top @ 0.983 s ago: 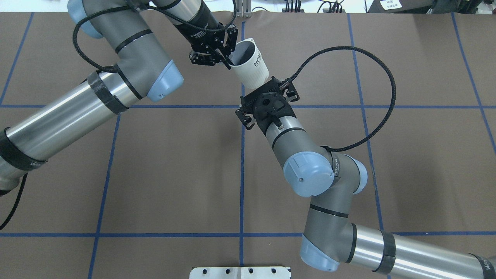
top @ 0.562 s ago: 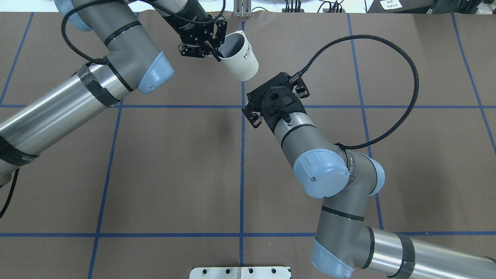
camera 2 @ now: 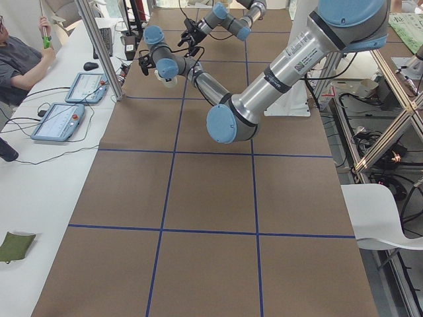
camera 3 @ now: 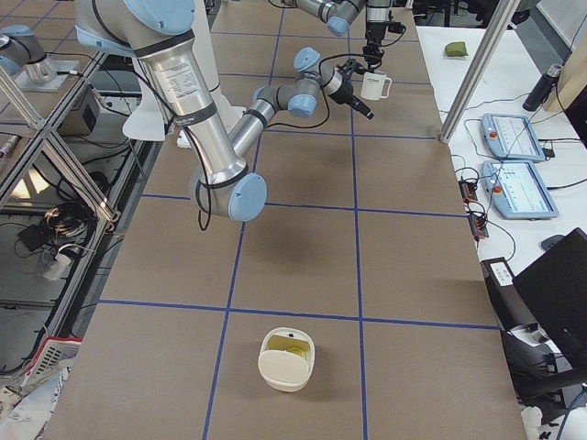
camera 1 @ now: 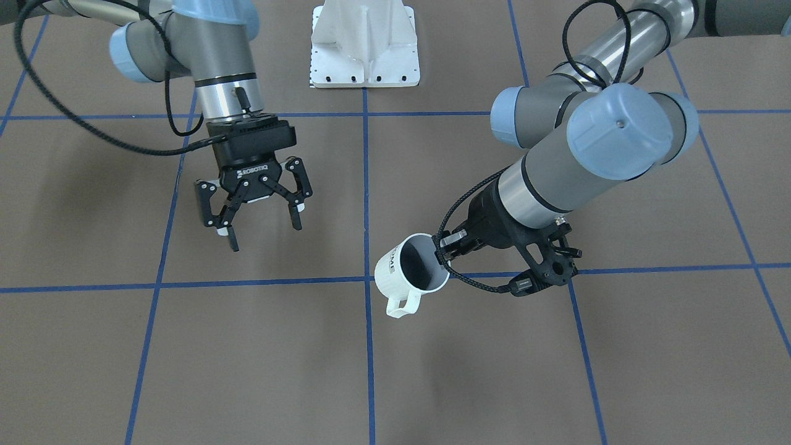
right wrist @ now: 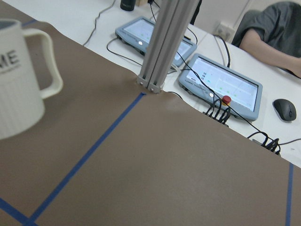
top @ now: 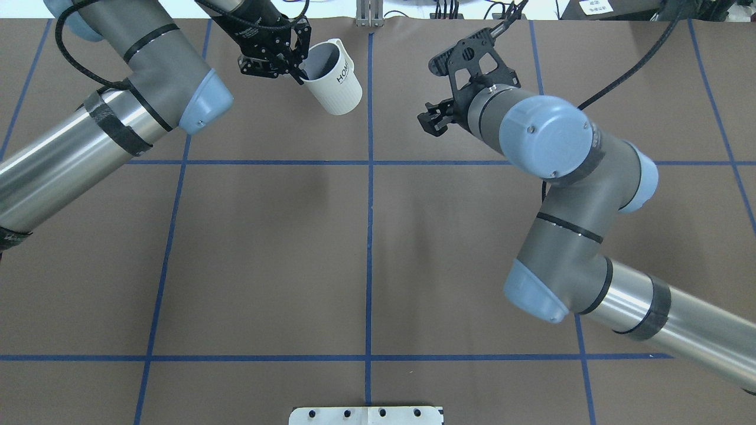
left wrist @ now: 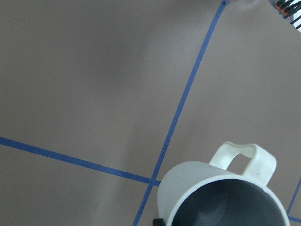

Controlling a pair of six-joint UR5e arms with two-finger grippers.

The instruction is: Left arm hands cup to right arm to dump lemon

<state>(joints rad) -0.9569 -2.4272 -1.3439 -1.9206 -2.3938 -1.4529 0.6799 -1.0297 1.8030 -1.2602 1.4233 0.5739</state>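
Working from the robot's right end of the table (top: 266,248).

A white bowl-like container (camera 3: 284,374) is sitting on the mat nearest that end. The lemon (camera 3: 289,346) is lying inside it as a yellow-green patch, too small to count pieces. It's well apart from both tools.

Next, the right arm is folding back over the table. The right gripper (camera 1: 266,236) is hanging in the air with its fingers spread wide, gripping nothing and pointing toward the operators' side.

Across the blue centre line (top: 370,236) from it, the cup (top: 338,91) is hanging clear of the table in the far row of the grid, near the far edge. It's sitting roughly upright, tipped a little, with its grey inside showing from above and from the front. The handle (camera 1: 401,306) is pointing toward the operators' side. The dark letters (top: 342,75) are facing the right wrist camera. There's a clear gap between cup and right gripper, no contact.

The left gripper (top: 297,69) is pinching the cup's wall at the rim, on the side away from the right gripper, fingers closed down on it.

Beyond the cup in the right wrist view, an aluminium post (right wrist: 162,47) is standing at the mat's edge. Tablets (right wrist: 218,84) and a mouse (right wrist: 284,109) are lying on the white desk behind it. A person's arm (right wrist: 268,44) is resting at the back.
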